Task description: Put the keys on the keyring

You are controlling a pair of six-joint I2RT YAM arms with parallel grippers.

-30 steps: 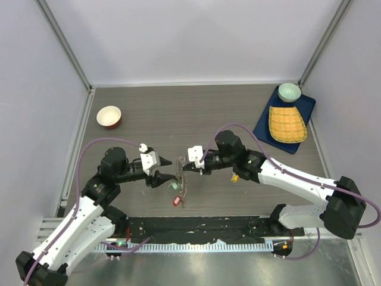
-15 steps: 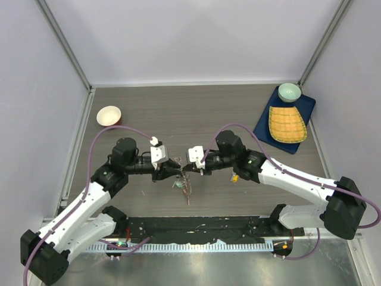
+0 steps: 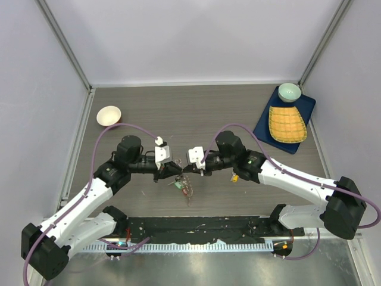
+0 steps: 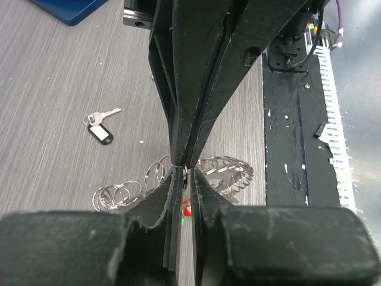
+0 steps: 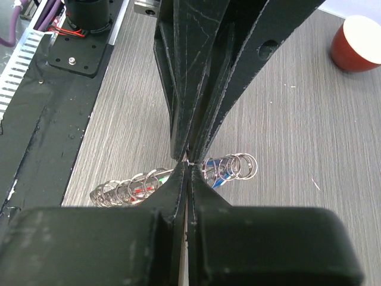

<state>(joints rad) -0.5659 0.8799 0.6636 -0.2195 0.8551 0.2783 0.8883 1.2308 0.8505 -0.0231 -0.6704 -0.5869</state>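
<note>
Keyring (image 4: 225, 171), left fingers (image 4: 156, 205) newly closed on it

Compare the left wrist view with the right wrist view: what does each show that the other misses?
Left wrist only: a loose silver key with a black plastic tag on the table, and a corner of a dark blue tray. Right wrist only: a red bowl, white inside. Both: the left gripper and right gripper pinched tip to tip on the thin grey metal keyring fringed with small silver rings.
</note>
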